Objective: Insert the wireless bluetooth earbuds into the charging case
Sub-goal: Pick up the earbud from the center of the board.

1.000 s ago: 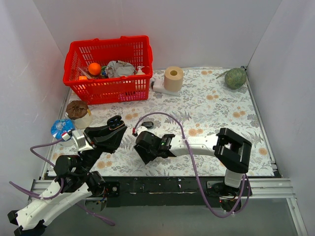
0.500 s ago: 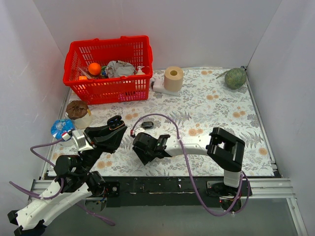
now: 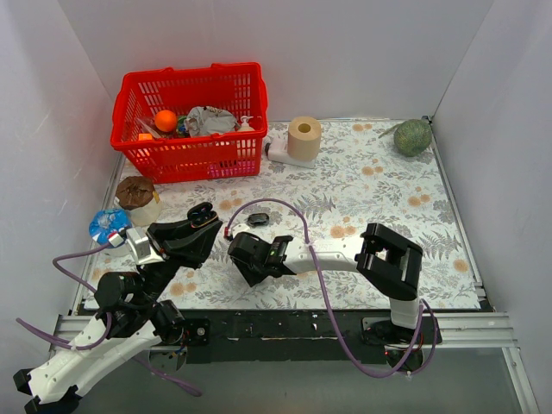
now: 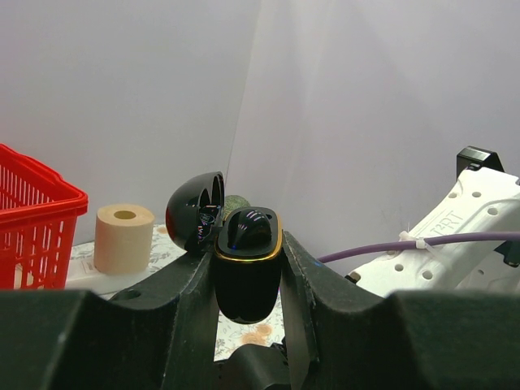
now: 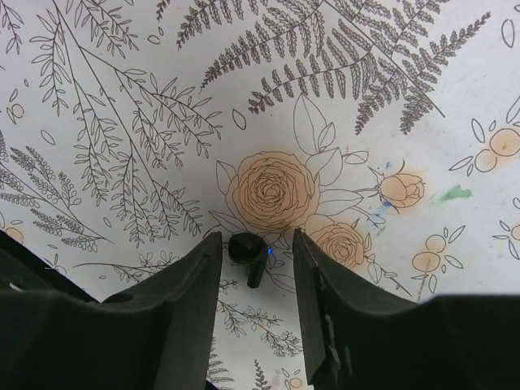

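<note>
Left fingers [image 4: 195,280] are clenched on a glossy black gold-rimmed charging case [image 4: 246,280]. The egg-shaped body is held upright above the bench, pinched btwn two matte black fingers. The domed hinged lid [image 4: 195,210] is flipped open to one side, shiny inside. One smooth rounded black earbud [image 4: 249,230] sits in the top of the charging case, doming up past the gold rim. Can't see a 2nd well from this angle.

Right fingers [image 5: 195,280] are released, pointing down at the bench [image 5: 390,97] and straddling a 2nd tiny black earbud [image 5: 248,250]. It has a bean-shaped head, a short stem and a small blue light. It lies flat on the bench cover just beside an orange rose motif, w/ a gap on each side and neither finger touching. The cover is white, printed w/ line-drawn ferns + flowers.

Top view: the held case is near the bench's front-left, w/ the right fingers just beside it. A small dark oblong item [image 3: 258,219] lies just beyond them; can't tell what it is.

At back-left, a red plastic lattice basket [image 3: 198,159] holds:
- an orange ball [image 3: 166,120]
- a crumpled grey-white bag [image 3: 210,119]
- a small white bottle [image 3: 246,123]
- other bits too small to tell

Next to it stands a tan paper roll [image 3: 304,136], a cylinder w/ a hollow core. A rough green round ball [image 3: 413,136] sits in the back-right corner. At the left edge are a brown-topped cup [image 3: 138,193] and a crumpled blue wrapper [image 3: 105,224]. A purple cable [image 3: 285,205] loops over the right arm.
</note>
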You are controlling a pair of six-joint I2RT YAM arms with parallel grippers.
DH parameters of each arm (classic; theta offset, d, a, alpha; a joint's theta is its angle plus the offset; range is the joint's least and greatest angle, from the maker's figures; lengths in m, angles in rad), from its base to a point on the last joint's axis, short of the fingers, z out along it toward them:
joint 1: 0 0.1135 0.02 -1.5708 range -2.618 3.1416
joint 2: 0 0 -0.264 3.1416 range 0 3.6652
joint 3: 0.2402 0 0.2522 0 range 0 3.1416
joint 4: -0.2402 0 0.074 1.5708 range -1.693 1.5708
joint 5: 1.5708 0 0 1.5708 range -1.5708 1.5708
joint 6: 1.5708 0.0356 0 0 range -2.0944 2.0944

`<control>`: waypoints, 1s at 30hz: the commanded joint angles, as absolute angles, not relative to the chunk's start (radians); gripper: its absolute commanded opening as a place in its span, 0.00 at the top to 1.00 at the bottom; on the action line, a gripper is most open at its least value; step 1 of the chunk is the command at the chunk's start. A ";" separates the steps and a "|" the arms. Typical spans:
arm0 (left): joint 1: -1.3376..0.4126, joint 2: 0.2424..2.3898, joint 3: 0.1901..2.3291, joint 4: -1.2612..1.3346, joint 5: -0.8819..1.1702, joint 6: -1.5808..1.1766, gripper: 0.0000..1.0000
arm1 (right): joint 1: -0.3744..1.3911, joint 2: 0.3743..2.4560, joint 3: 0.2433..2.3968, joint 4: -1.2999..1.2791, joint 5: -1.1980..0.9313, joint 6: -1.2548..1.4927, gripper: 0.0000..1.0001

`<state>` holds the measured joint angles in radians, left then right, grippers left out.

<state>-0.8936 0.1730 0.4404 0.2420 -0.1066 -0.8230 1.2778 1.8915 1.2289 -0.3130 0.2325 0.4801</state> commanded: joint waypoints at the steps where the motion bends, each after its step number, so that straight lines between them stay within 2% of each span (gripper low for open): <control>1: -0.893 0.167 0.462 0.238 -0.118 -0.810 1.00 | 1.285 1.914 1.232 -0.348 0.233 0.509 0.54; 5: -0.893 0.173 0.460 0.241 -0.117 -0.811 1.00 | 1.295 1.922 1.226 -0.365 0.239 0.511 0.59; 9: -0.893 0.176 0.460 0.242 -0.114 -0.815 1.00 | 1.298 1.918 1.212 -0.365 0.238 0.517 0.74; 13: -0.893 0.176 0.463 0.242 -0.114 -0.816 1.00 | 1.296 1.892 1.193 -0.364 0.258 0.523 0.80; 20: -0.893 0.193 0.476 0.250 -0.112 -0.805 1.00 | 1.270 1.686 1.175 -0.388 0.386 0.511 0.94; 21: -0.893 0.201 0.477 0.255 -0.113 -0.804 1.00 | 1.250 1.654 1.174 -0.390 0.400 0.506 0.99; 30: -0.893 0.305 0.457 0.396 -0.101 -0.761 1.00 | 1.183 1.260 1.192 -0.281 0.541 0.339 0.99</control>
